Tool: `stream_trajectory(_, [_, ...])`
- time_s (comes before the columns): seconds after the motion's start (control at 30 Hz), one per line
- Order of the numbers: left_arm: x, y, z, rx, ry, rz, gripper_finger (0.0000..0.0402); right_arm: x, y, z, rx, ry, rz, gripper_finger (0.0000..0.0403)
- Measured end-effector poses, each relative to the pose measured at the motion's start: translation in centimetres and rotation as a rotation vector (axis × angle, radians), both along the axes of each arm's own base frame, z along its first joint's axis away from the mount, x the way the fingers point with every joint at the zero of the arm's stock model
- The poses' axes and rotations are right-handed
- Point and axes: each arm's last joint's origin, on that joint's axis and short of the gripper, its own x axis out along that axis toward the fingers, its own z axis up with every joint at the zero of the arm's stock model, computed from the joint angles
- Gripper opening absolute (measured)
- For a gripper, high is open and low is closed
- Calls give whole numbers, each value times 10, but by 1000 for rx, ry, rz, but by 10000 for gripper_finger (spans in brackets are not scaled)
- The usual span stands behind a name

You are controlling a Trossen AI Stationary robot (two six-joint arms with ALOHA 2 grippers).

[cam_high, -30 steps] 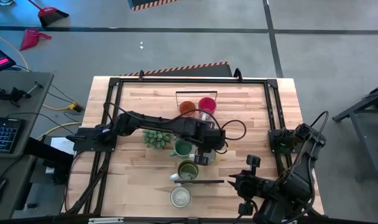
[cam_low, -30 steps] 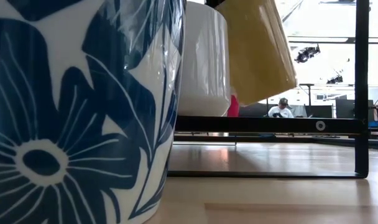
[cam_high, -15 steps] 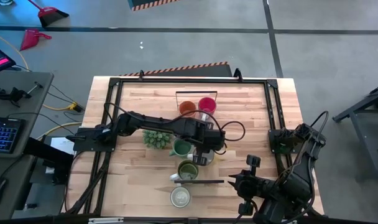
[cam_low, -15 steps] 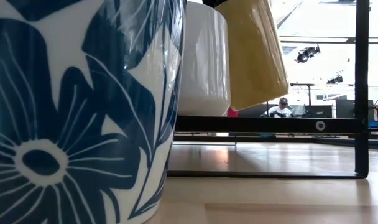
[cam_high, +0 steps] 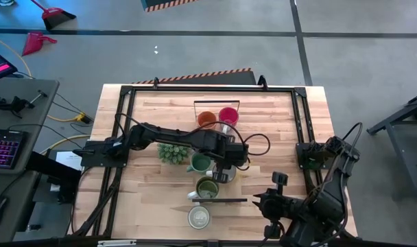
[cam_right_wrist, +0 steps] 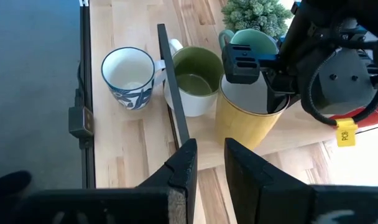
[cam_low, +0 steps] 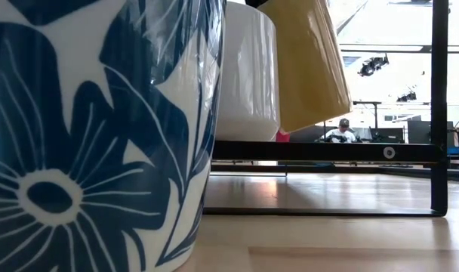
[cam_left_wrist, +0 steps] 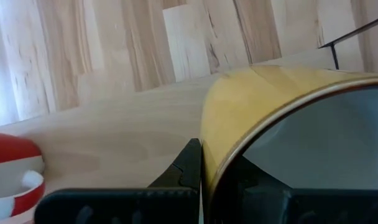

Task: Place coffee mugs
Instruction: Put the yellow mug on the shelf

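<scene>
Pale wood table (cam_high: 277, 130), black frame; grey floor (cam_high: 195, 55) around.

A yellow mug (cam_right_wrist: 248, 121) hung upright off the table, beside the olive-green mug (cam_right_wrist: 194, 79), teal mug (cam_right_wrist: 254, 41) and blue-flowered white mug (cam_right_wrist: 128, 73)

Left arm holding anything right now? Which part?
Yes: the left gripper pinches the yellow mug by its rim, one finger inside, one outside. The right gripper holds nothing.

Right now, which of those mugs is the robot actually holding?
The yellow mug. The left hand is clamped on its rim and it hangs off the table, while the olive mug and the others stand untouched.
</scene>
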Motion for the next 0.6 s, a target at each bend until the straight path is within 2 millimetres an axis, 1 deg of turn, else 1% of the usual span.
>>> stream_trajectory(0.17, [3, -1, -7, 2, 6, -3, 9, 0, 0, 0, 19, 6, -9, 60])
stream_trajectory(0.6, [2, -1, -7, 7, 17, -11, 10, 0, 0, 0, 20, 7, -9, 60])
